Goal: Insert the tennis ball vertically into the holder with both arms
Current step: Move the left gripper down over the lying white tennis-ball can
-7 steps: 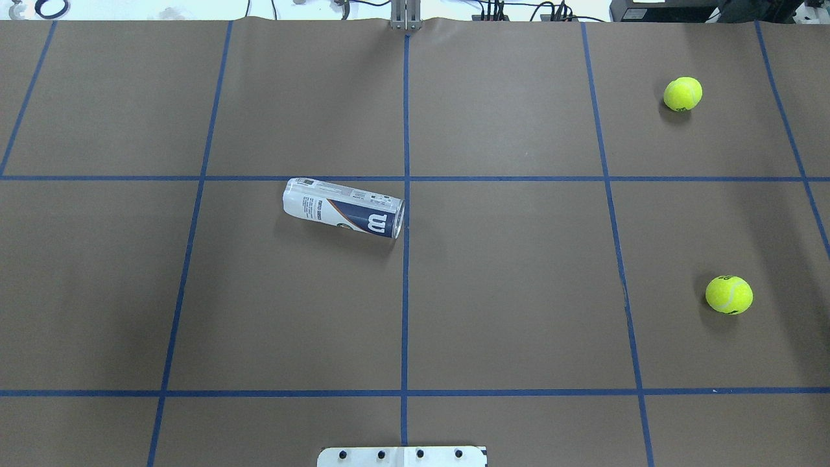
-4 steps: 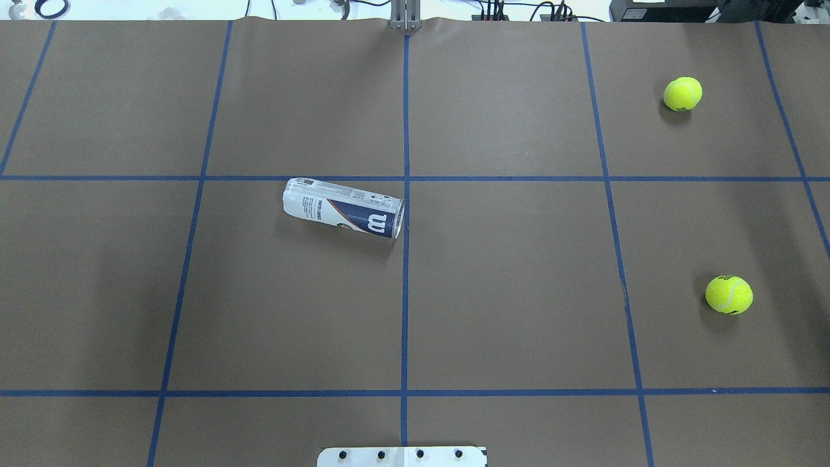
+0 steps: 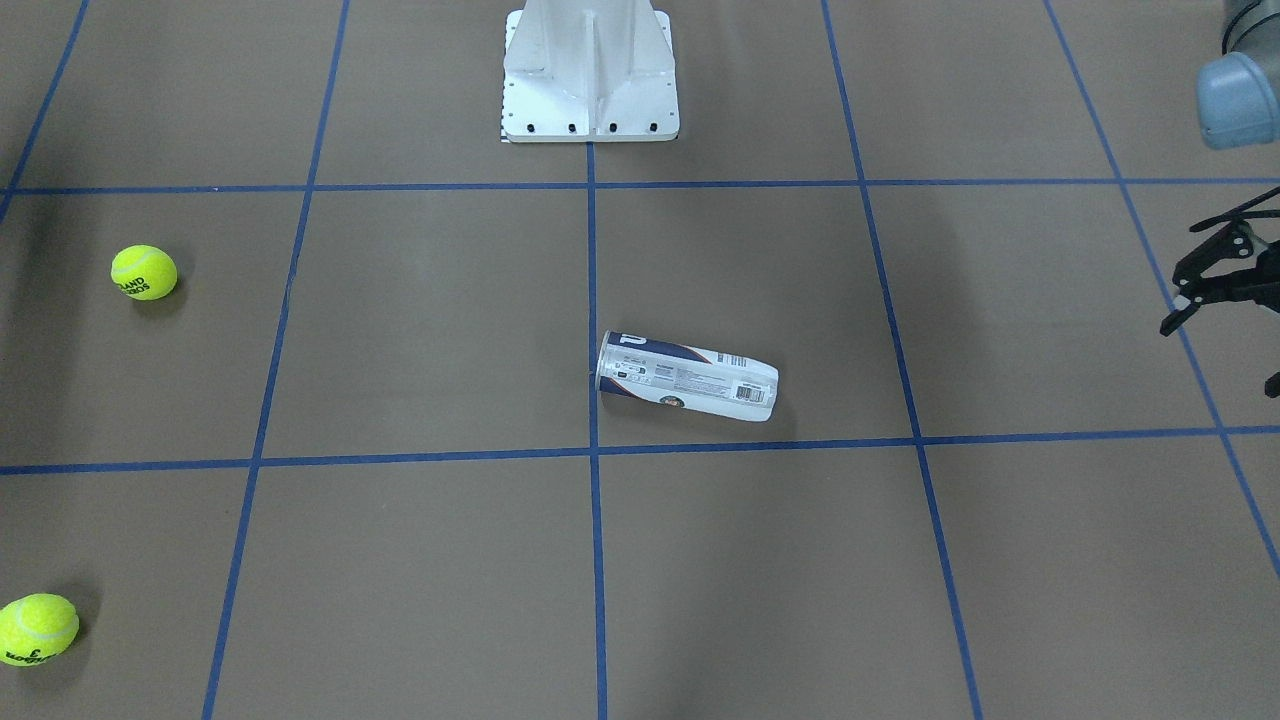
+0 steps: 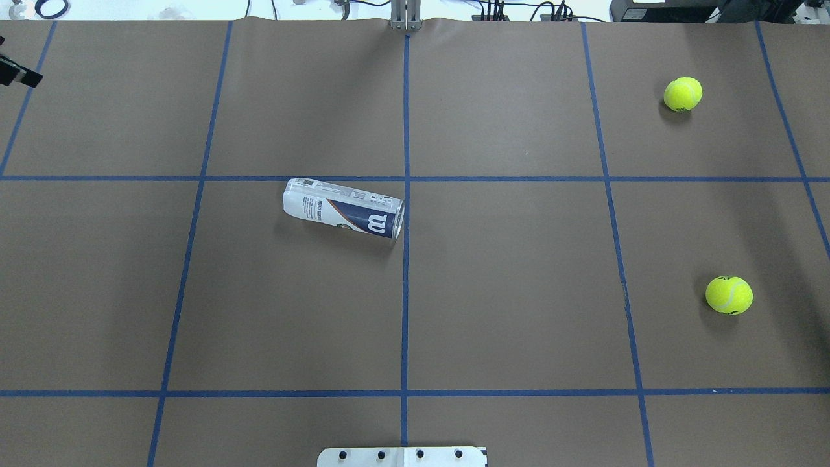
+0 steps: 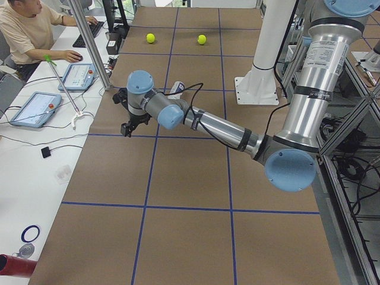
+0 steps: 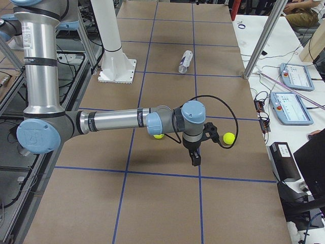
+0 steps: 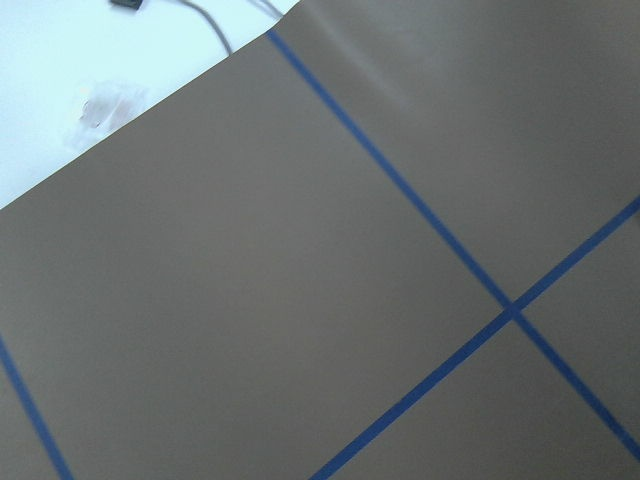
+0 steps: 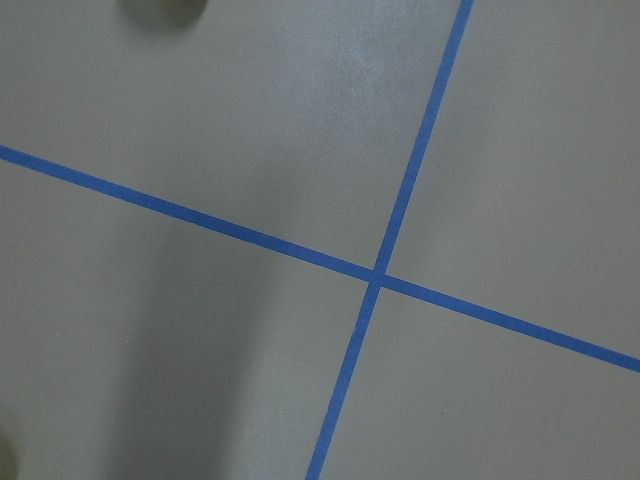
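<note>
overhead exterior: holder (image 4: 343, 209) lies sideways, mouth rightward (left claw (image 3: 1222, 350) released, right claw (image 6: 197, 155) unclear).

Here's the left arm (image 5: 219, 126): silver-grey tubing, black bands, and a pale blue cap (image 5: 140, 82) right behind the left gripper (image 5: 123, 114), which is all black with thin linkage fingers. A black cable (image 5: 199, 86) arcs back from that tool along the forearm. Now the right arm (image 6: 114, 121): same silver tubing, black bands, lettering too small to read, a matching cap (image 6: 193, 108) just above the right gripper (image 6: 202, 145), and a looping cable (image 6: 231, 113) beside it. Well back from both tools is the white pedestal (image 3: 590, 70), with dark screws (image 3: 572, 128) along its foot
</note>
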{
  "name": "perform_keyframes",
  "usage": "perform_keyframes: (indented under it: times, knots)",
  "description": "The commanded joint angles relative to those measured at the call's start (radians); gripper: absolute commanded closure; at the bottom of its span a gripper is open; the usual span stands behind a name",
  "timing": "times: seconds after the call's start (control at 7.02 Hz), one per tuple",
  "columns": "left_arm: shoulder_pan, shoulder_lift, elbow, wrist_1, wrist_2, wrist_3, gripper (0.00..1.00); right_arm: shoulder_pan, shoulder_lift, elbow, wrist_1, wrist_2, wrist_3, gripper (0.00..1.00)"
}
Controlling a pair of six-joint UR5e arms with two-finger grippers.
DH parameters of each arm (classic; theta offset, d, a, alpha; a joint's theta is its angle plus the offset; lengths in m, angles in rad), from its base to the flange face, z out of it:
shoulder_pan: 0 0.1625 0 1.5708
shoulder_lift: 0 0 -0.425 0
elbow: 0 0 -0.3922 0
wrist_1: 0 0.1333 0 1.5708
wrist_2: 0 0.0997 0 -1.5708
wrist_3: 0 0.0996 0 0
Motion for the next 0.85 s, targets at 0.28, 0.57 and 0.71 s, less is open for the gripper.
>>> perform_keyframes:
  times: [0.28, 0.57, 0.71]
  knots:
    - [0.255, -0.229, -0.010, -0.007, 0.010, 0.011, 0.00, -0.002, 0.001, 0.000, 0.000, 0.000, 0.003, 0.00]
    - [0.427, -0.285, -0.008, -0.008, 0.124, 0.017, 0.00, -0.002, 0.001, 0.000, 0.000, 0.000, 0.003, 0.00]
    - [0.502, -0.305, -0.008, -0.002, 0.187, 0.071, 0.00, -0.002, -0.001, 0.000, 0.000, 0.000, 0.003, 0.00]
